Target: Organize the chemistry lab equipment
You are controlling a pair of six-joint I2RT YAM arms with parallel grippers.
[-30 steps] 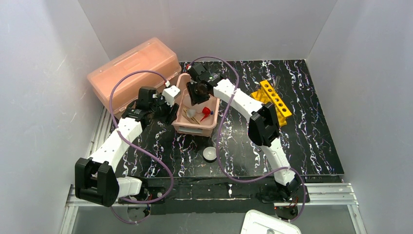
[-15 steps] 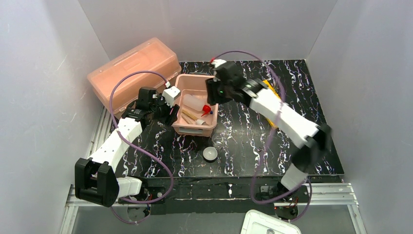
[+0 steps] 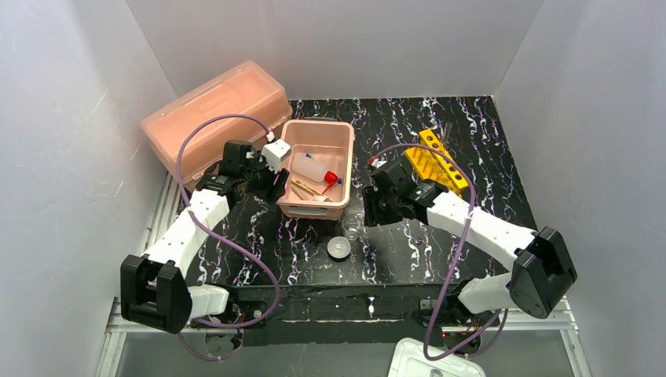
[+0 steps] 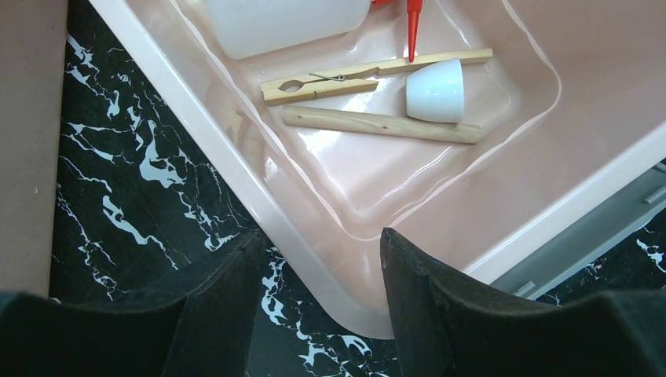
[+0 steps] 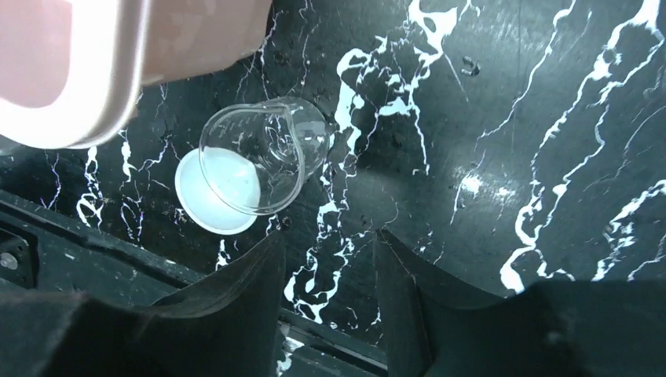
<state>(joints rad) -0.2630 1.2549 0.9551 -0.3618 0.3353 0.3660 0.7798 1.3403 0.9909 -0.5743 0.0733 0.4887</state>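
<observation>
From above, my left gripper [image 3: 276,183] sits at nine o'clock of the pink rectangular plastic tub [image 3: 346,166], and my right gripper [image 3: 367,209] at four.

Left wrist: my jaws stand apart astride the tub's corner, with wooden sticks [image 4: 381,125] inside at twelve.

Right wrist: my jaws are wide and empty. A small clear beaker [image 5: 263,161] lies at eleven, overlapping a round white dish [image 5: 210,206].

Clear beaker [image 5: 263,153] stands just beside white dish [image 5: 200,209], near pink tub [image 5: 94,71].

Pink tub [image 4: 353,181] was smooth, glossy plastic, with reflections on its floor. Wooden sticks [image 4: 382,124] were bare matt wood; clear beaker [image 5: 259,157] looked transparent, glass or plastic unclear. Desk [image 5: 510,118] showed a black, white-veined marbled finish with a slight sheen.
</observation>
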